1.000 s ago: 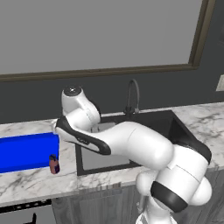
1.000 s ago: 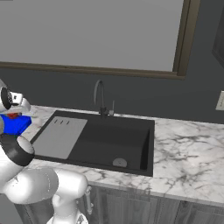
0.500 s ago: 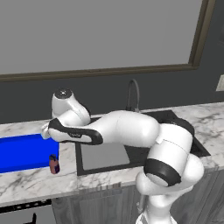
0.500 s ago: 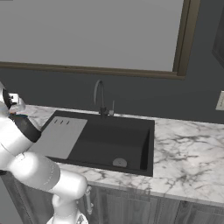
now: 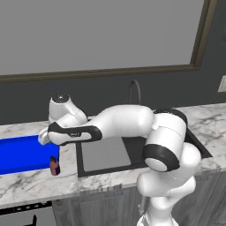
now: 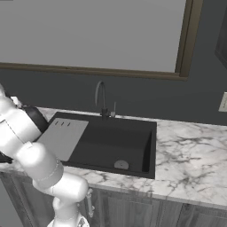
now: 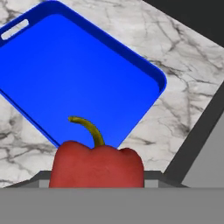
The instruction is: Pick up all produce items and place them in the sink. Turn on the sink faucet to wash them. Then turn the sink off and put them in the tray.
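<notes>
The gripper (image 7: 97, 186) pinches a red bell pepper (image 7: 97, 166) above the blue tray (image 7: 74, 83); washing seems done, only placing remains.

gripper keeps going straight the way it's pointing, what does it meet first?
Probably the blue tray. The hand view looks along the gripper, which carries a red pepper, and the tray's floor lies straight ahead, with nothing else in between. Depth is unclear, so the pepper would likely touch down first.
</notes>
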You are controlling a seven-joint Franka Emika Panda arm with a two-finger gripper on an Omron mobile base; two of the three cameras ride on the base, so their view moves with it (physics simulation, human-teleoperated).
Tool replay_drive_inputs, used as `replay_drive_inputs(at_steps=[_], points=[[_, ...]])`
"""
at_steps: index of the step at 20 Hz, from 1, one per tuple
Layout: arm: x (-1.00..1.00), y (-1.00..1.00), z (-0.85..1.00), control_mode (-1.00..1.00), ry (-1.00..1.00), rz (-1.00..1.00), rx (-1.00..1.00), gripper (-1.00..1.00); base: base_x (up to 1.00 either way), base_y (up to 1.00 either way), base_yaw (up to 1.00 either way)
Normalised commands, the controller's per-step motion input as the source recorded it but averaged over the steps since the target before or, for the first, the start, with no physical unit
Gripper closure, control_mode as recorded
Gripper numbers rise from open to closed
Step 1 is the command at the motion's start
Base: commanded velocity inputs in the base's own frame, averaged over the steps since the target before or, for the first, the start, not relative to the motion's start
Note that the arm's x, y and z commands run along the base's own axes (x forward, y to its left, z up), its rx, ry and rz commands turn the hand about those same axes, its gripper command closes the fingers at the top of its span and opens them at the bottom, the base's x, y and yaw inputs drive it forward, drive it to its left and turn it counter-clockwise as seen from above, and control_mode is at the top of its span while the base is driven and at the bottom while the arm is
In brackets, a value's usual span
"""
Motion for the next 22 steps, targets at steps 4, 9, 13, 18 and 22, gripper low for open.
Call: replay_drive_inputs(at_steps=[4, 9, 13, 18, 22], points=[[0.0, 0.0, -0.09, -1.0, 0.0, 0.0, 0.0, 1.0, 0.0, 0.0, 0.0], [0.0, 0.04, -0.18, -1.0, 0.0, 0.0, 0.0, 1.0, 0.0, 0.0, 0.0], [0.0, 0.03, -0.21, -1.0, 0.0, 0.0, 0.0, 1.0, 0.0, 0.0, 0.0], [0.0, 0.06, -0.2, -1.0, 0.0, 0.0, 0.0, 1.0, 0.0, 0.0, 0.0], [0.02, 0.13, -0.21, -1.0, 0.0, 0.0, 0.0, 1.0, 0.0, 0.0, 0.0]])
